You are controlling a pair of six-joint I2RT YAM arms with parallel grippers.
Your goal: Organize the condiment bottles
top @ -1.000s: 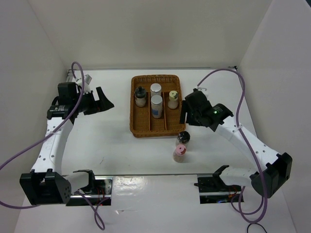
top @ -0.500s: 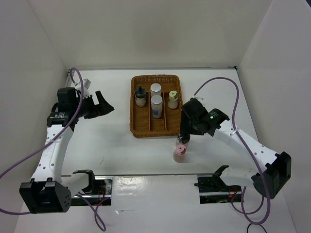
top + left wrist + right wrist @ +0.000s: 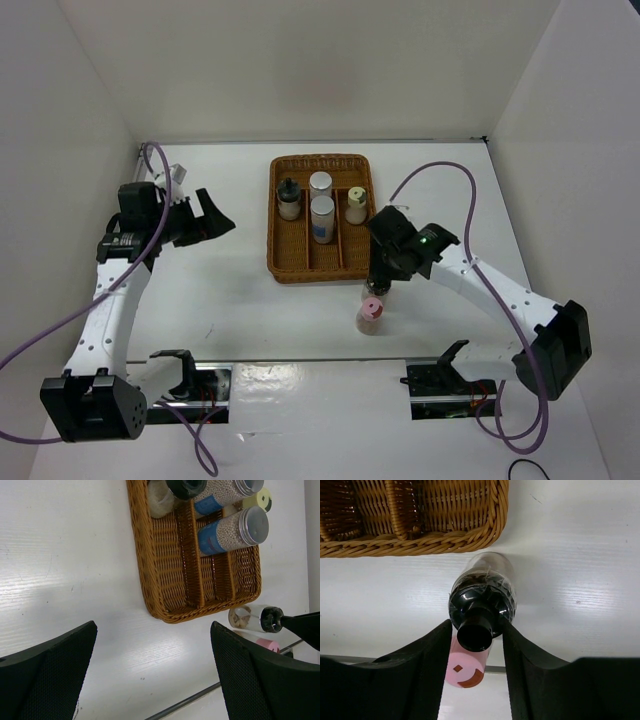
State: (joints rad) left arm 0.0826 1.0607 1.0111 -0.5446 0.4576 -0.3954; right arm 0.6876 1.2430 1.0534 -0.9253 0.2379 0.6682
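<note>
Standing upright on the white worktop (image 3: pixel 570 580), just below the lower right corner of the brown wicker divided tray (image 3: pixel 318 277) in the top view, the clear shaker jar with the black cap (image 3: pixel 482 595) points its long axis straight up into the right claw (image 3: pixel 476 628). That claw's two black fingers (image 3: pixel 420 680) are closing on opposite sides of the cap, not yet clamped on it as far as the wrist view shows. The pink-capped jar (image 3: pixel 465 667) stands just beside it toward the frame's bottom, so a straight lift looks safest, while the left claw (image 3: pixel 152 630), fingers wide apart, hangs well off at the left.
</note>
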